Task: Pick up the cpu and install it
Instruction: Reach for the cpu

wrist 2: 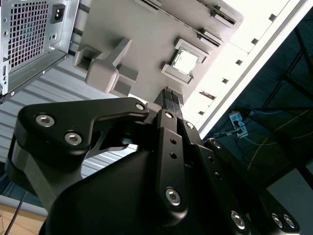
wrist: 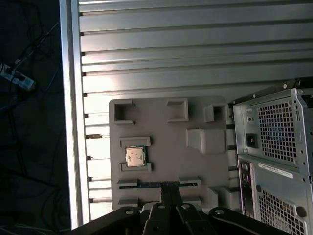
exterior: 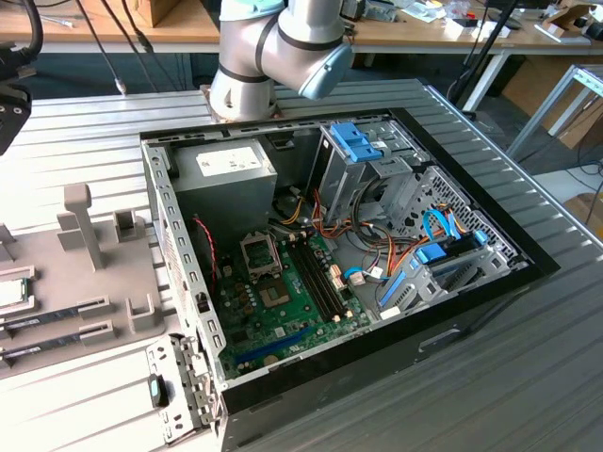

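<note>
The cpu [wrist: 135,156] is a small silver square with a thin green rim, lying flat in a framed recess of the grey parts tray [wrist: 166,142]. It also shows in the second wrist view [wrist 2: 185,61], and its edge shows at the exterior view's left [exterior: 11,293]. My gripper [wrist: 169,187] hangs well above the tray, off to one side of the cpu and apart from it. Its black fingertips [wrist 2: 171,96] are pressed together with nothing between them. In the open computer case, the motherboard [exterior: 283,301] carries the square socket frame [exterior: 259,252].
Memory sticks [exterior: 57,317] lie in slots on the tray, which also has upright posts [exterior: 80,221]. The case holds a grey power supply box [exterior: 231,174], blue drive brackets [exterior: 363,141] and cable bundles. The case's rear panel [wrist: 276,147] stands beside the tray. The ribbed table edge [wrist: 71,122] runs near the tray.
</note>
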You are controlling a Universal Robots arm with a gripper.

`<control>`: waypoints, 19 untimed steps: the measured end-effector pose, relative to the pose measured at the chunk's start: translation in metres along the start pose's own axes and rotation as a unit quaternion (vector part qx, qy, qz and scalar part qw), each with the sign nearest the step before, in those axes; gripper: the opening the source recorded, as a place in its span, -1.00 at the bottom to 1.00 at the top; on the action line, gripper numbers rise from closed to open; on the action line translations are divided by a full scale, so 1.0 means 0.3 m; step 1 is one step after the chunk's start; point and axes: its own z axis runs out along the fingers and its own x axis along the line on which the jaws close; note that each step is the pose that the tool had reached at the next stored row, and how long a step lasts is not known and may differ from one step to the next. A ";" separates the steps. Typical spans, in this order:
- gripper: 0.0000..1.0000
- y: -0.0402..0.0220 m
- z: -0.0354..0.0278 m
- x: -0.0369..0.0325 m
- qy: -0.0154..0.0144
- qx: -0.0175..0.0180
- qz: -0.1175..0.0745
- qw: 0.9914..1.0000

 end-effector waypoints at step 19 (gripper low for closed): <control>-0.79 0.011 0.044 0.069 0.000 0.000 0.000 1.000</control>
